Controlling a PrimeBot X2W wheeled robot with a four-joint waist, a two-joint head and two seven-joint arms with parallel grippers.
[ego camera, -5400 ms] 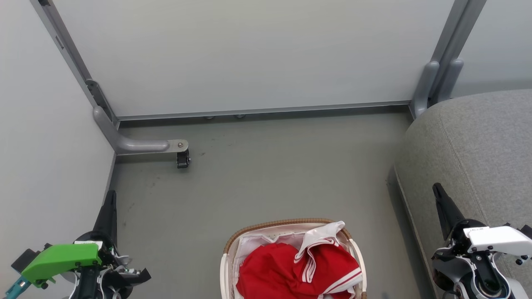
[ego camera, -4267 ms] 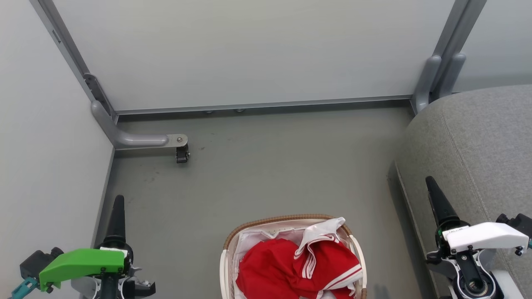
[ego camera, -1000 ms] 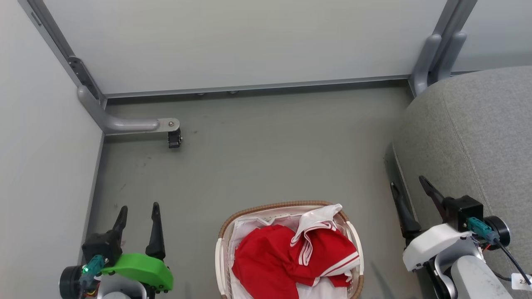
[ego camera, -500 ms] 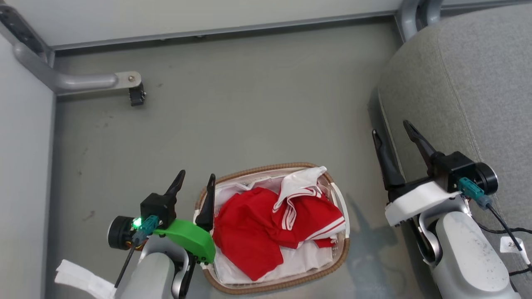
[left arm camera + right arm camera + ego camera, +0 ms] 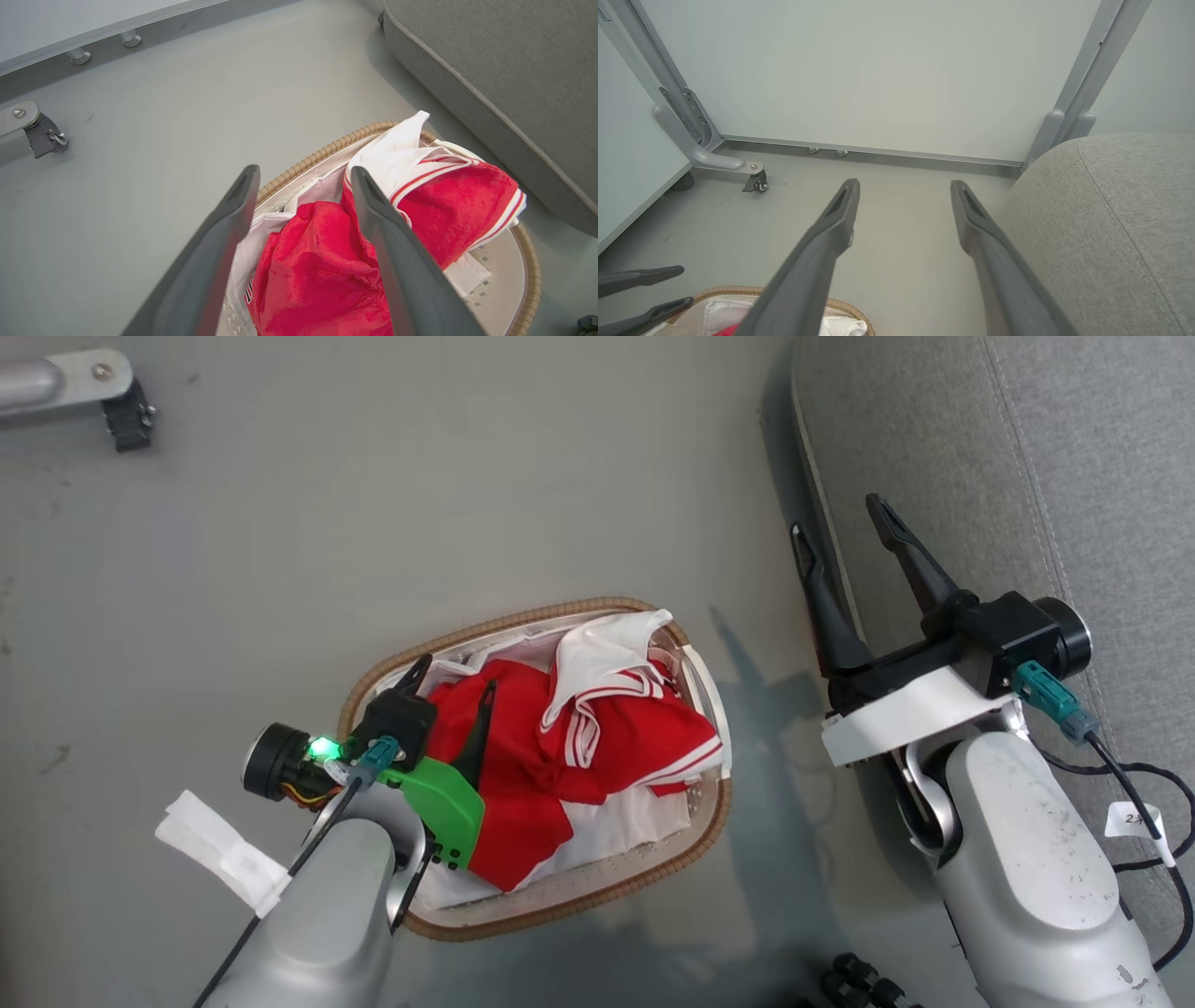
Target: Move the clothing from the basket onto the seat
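Observation:
The basket [image 5: 523, 616] stands on the grey floor with the red, white-trimmed clothing [image 5: 560, 747] heaped in it over a white liner. My left gripper [image 5: 456, 674] hangs open over the basket's left part, one finger above the rim and one above the red cloth, holding nothing. In the left wrist view, the left gripper [image 5: 304, 170] straddles the clothing [image 5: 317, 261] and the woven rim [image 5: 327, 148]. My right gripper [image 5: 834, 515] is open and empty at the near edge of the grey seat [image 5: 1027, 457]. The right wrist view shows the right gripper [image 5: 903, 184] beside the seat [image 5: 1111, 210].
A metal partition foot with a black castor [image 5: 126, 415] lies at the far left. Pale partition panels [image 5: 878, 84] wall the far side. A black wheel of my own base shows near my right arm. Open floor [image 5: 420, 504] lies beyond the basket.
The head view has tilted down, so the whole scene slid up. My left gripper has moved right, from left of the basket to over the red clothing. Both grippers have opened.

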